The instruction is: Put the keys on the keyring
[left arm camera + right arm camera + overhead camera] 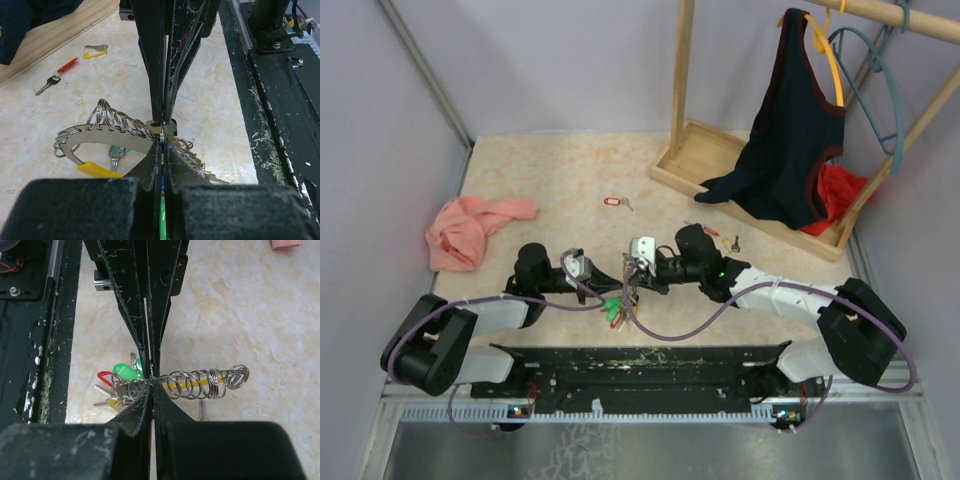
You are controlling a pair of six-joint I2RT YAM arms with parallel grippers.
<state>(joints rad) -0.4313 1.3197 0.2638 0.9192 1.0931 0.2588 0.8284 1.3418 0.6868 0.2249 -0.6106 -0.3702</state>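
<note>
My left gripper (162, 142) had its jaws pressed together on the keyring (100, 136), pinching one of the small split loops on its thin curved metal. My right gripper (151, 381) met it nose to nose, its jaws likewise closed tight on the keyring from the other side. The keyring sat between the two low over the table (550, 180), near my bases; whether it touched the top I could not tell. A green-tagged key (125, 371) and a yellow tag (97, 169) dangled beneath it. Farther out lay the loose ones: a red-handled key (56, 74) and a yellow-headed key (95, 51) near the wooden rack base (60, 25), and a red-tagged key (612, 202) alone mid-table. I judged this a shared hold partway through, with several keys already on and three still loose. To do it well, one side had to grip firmly while the other let go, so the ring neither dropped nor twisted. The freed jaws would then need to settle flat over a loose key's tag, since a thin blade might slip
</note>
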